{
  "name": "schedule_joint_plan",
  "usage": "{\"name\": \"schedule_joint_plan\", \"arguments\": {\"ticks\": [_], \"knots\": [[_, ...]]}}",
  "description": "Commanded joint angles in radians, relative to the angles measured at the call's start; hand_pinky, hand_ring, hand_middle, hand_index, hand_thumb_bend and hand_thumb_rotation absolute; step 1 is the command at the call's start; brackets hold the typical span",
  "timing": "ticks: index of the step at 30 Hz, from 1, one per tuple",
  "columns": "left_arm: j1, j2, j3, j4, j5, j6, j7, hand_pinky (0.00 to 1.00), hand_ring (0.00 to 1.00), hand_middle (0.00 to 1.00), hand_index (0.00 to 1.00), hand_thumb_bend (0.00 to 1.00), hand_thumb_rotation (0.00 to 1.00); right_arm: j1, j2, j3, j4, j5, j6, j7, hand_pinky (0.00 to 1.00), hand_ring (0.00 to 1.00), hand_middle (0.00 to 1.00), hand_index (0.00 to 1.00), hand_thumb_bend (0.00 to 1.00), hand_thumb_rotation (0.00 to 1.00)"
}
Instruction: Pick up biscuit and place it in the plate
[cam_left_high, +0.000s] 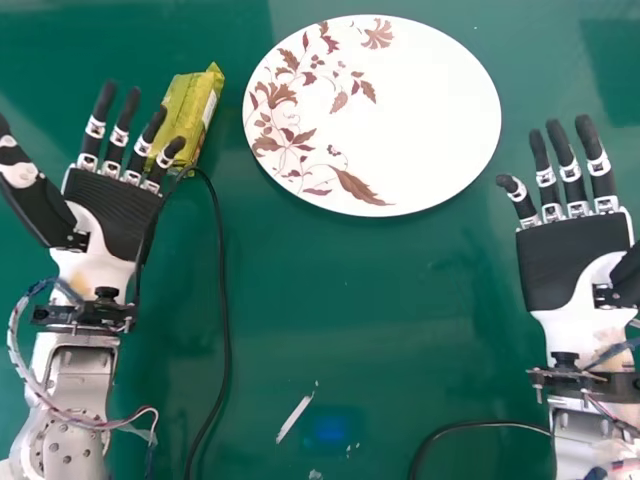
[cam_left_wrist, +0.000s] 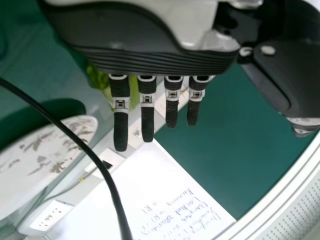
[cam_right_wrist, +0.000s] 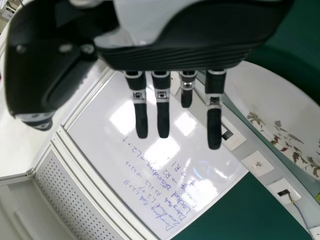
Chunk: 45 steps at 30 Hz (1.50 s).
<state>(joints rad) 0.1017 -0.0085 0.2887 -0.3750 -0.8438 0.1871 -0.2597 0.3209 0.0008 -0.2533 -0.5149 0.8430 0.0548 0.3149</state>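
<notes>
In the head view, the left hand (cam_left_high: 112, 215) and right hand (cam_left_high: 575, 260) are both spread and empty. By the left one's fingers, the biscuit (cam_left_high: 192, 112) (in its green packet) lies on the tabletop (cam_left_high: 330, 290), outside the plate (cam_left_high: 420, 110); picking and placing both remain.

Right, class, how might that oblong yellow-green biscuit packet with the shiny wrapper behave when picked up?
The packet is probably light, being small and thinly wrapped. Its straight, oblong body suggests it would stay fairly stiff. The shiny wrapper might slip a little, but that long, flat-looking shape makes rolling unlikely.
</notes>
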Motion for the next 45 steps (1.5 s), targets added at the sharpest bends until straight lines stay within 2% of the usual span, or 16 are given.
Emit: {"name": "schedule_joint_plan", "arguments": {"ticks": [1, 6, 11, 16, 21, 26, 38, 45], "knots": [[0.023, -0.003, -0.004, -0.021, 0.029, -0.038, -0.006, 0.57, 0.79, 0.94, 0.92, 0.98, 0.86, 0.007, 0.003, 0.000, 0.007, -0.005, -0.010, 0.001, 0.49, 0.74, 0.81, 0.78, 0.90, 0.70], [0.037, -0.004, -0.024, -0.044, 0.110, -0.111, -0.023, 0.57, 0.80, 0.94, 0.92, 0.97, 0.87, 0.009, 0.004, -0.003, 0.008, -0.008, -0.012, 0.001, 0.52, 0.77, 0.83, 0.78, 0.89, 0.73], [0.052, -0.005, -0.038, -0.069, 0.123, -0.137, -0.028, 0.57, 0.80, 0.94, 0.92, 0.97, 0.86, 0.008, 0.006, -0.004, 0.019, -0.002, -0.019, 0.019, 0.54, 0.77, 0.84, 0.81, 0.90, 0.73], [0.048, 0.007, -0.024, -0.066, 0.055, -0.105, -0.036, 0.56, 0.78, 0.93, 0.91, 0.98, 0.88, 0.013, 0.012, 0.012, 0.002, -0.029, -0.023, -0.008, 0.54, 0.77, 0.82, 0.80, 0.90, 0.72], [0.047, 0.021, -0.029, -0.054, 0.032, -0.087, -0.035, 0.58, 0.79, 0.93, 0.91, 0.97, 0.87, 0.015, 0.010, 0.008, 0.005, -0.007, -0.021, 0.006, 0.53, 0.76, 0.82, 0.81, 0.90, 0.72], [0.043, 0.006, -0.038, -0.040, 0.022, -0.063, -0.012, 0.57, 0.79, 0.93, 0.89, 0.98, 0.84, 0.016, 0.005, -0.002, 0.009, 0.010, -0.017, 0.006, 0.52, 0.74, 0.81, 0.79, 0.91, 0.70], [0.046, -0.012, -0.036, -0.033, 0.016, -0.047, -0.008, 0.56, 0.79, 0.94, 0.90, 0.98, 0.84, 0.014, 0.002, 0.002, 0.011, 0.005, -0.020, 0.012, 0.50, 0.75, 0.82, 0.84, 0.90, 0.70], [0.044, -0.016, -0.033, -0.030, 0.014, -0.036, -0.006, 0.55, 0.78, 0.93, 0.90, 0.98, 0.83, 0.018, 0.007, 0.000, 0.005, 0.007, -0.016, 0.000, 0.49, 0.73, 0.81, 0.80, 0.91, 0.70]]}}
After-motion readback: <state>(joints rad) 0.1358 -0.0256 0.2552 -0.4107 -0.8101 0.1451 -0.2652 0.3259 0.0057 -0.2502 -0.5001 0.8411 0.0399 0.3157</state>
